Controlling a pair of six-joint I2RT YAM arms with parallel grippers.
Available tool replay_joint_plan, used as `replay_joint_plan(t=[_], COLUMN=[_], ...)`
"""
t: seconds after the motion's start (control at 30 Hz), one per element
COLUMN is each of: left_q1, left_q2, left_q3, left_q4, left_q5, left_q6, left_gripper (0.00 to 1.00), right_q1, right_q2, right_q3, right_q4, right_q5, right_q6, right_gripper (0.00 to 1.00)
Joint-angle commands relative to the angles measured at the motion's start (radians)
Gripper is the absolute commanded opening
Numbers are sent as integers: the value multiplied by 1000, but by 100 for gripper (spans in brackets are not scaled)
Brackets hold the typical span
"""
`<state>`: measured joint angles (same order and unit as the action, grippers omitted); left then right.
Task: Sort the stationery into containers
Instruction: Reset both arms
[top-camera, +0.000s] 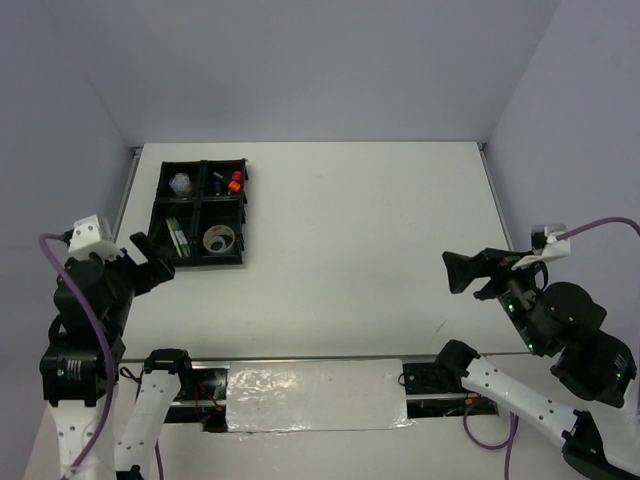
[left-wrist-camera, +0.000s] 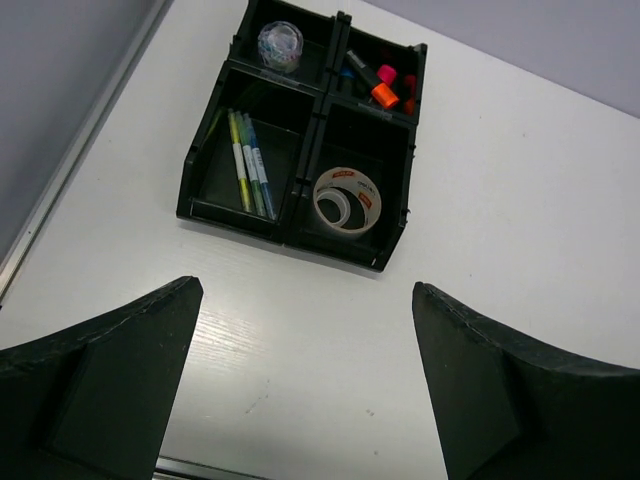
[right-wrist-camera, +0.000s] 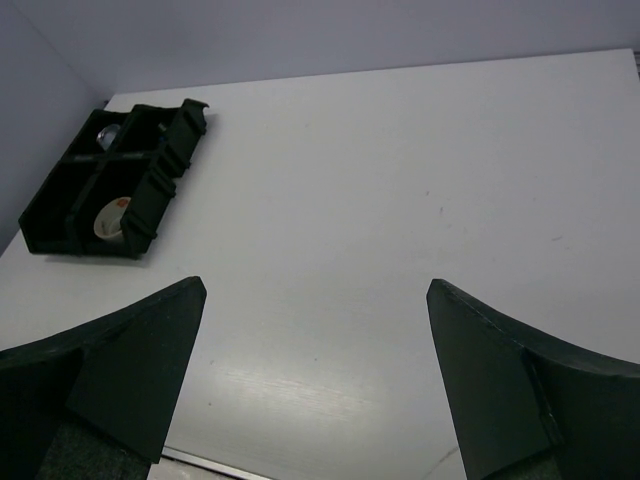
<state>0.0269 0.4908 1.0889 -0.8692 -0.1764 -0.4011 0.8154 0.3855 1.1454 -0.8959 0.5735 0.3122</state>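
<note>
My left tool (left-wrist-camera: 303, 300) gapes wide over the desk (left-wrist-camera: 300, 390) just short of the tray (left-wrist-camera: 240, 218); my right tool (right-wrist-camera: 315, 290), equally spread, sits well apart. Inside: pens (left-wrist-camera: 250, 175) near-left, tape roll (left-wrist-camera: 347, 200) near-right, highlighters (left-wrist-camera: 382, 85) far-right, and possibly a second clear roll (left-wrist-camera: 280, 42) far-left

tray (right-wrist-camera: 80, 243) walls hide most contents in right wrist view

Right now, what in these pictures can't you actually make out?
- Right wrist view: tray walls hide the pens and highlighters.
- Top view: the shiny item in the tray's far-left corner is too small to identify.
- Left wrist view: the left gripper is cut off by the bottom edge.
</note>
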Motion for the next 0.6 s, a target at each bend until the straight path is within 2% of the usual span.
replay_joint_plan(t=[0.0, 0.53, 0.57], left_q1=[-4, -19, -48], left_q2=[-49, -51, -46], left_q3=[-3, 5, 14], left_q4=[-24, -27, -30], left_q5=[31, -38, -47], left_q6=[27, 18, 18], left_gripper=[99, 99, 99], right_q1=[-5, -4, -5], right_q2=[-23, 13, 13], right_q3=[37, 30, 31], right_q4=[-80, -138, -140], right_q5=[34, 62, 65], right_q6=[-7, 38, 38], right_gripper=[100, 100, 100])
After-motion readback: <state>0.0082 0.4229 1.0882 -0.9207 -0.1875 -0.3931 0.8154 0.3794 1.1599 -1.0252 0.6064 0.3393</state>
